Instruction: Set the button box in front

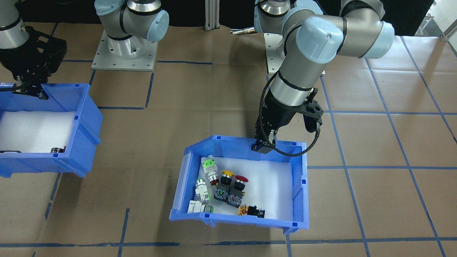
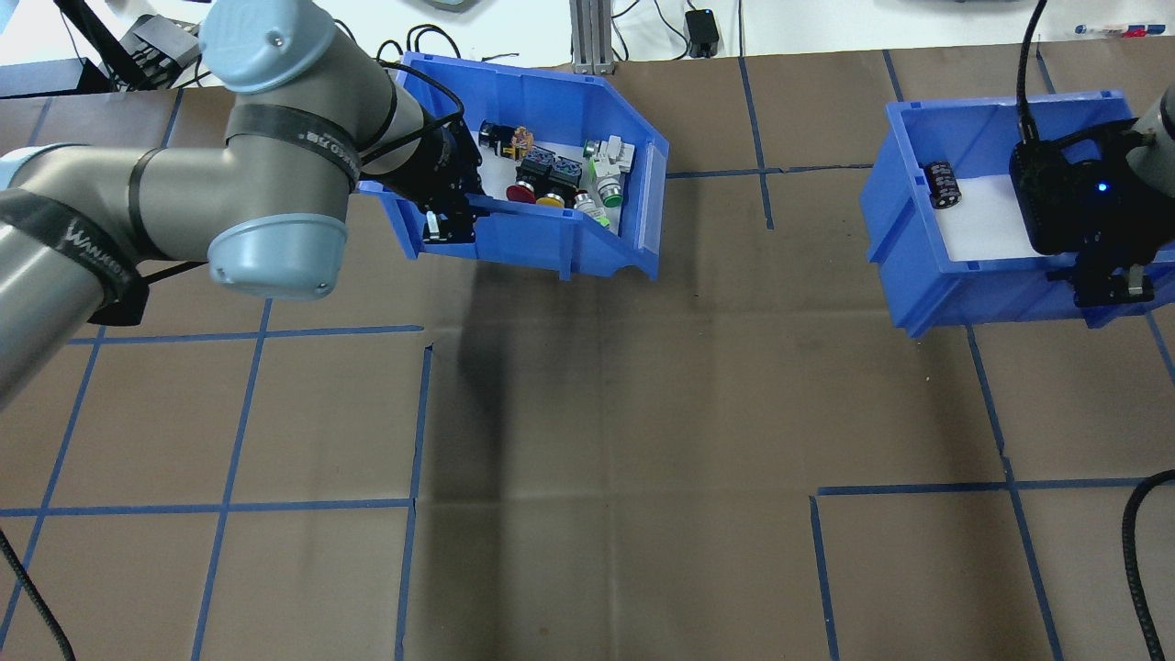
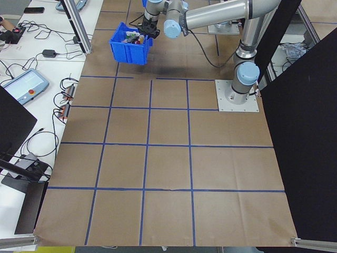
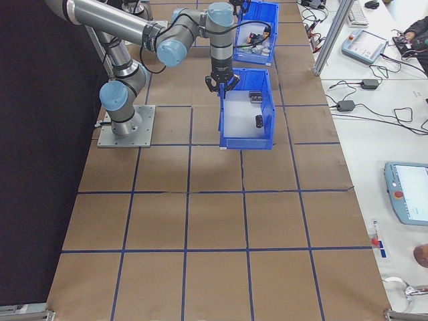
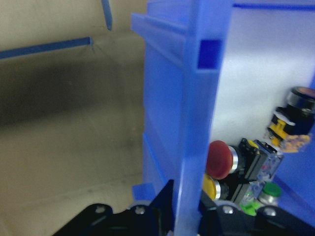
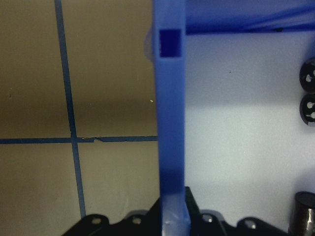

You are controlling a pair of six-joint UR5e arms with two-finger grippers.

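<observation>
The button box [image 1: 299, 185] is a blue bin with a white liner, holding red, yellow, green and white push-buttons [image 1: 221, 189]. My left gripper [image 1: 263, 146] is shut on its back wall. In the overhead view the button box [image 2: 551, 248] sits at the top, just left of centre, tilted, with a shadow on the table below it, and the left gripper [image 2: 450, 220] pinches its near wall. The left wrist view shows that blue wall [image 5: 192, 147] between the fingers, a red button [image 5: 219, 160] beside it. My right gripper [image 2: 1111, 280] is shut on the wall of the other blue bin [image 2: 973, 285].
The other bin holds black cylindrical parts [image 2: 943, 184] on white foam; its wall [image 6: 170, 123] runs up the right wrist view. Brown paper with blue tape lines [image 2: 413, 413] covers the table. The arm bases [image 1: 125, 50] stand at the robot's side.
</observation>
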